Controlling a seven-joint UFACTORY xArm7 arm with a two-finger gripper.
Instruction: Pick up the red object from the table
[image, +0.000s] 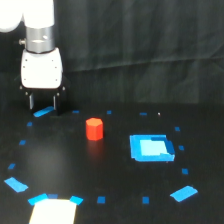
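Approach stage: the white boxy hand (44, 104) hovers empty, jaws apart, well away from the stubby orange-red block (94, 128) on the black matte tabletop (110, 170). Needs lining up overhead first.

arm (27, 17): cut off by the top and left edges, we see only its lowest links | gripper (43, 102): dark fingers blur into the black table (100, 170), so we cannot tell their gap | pale patch (52, 211): cut by the bottom edge, too blurred to identify
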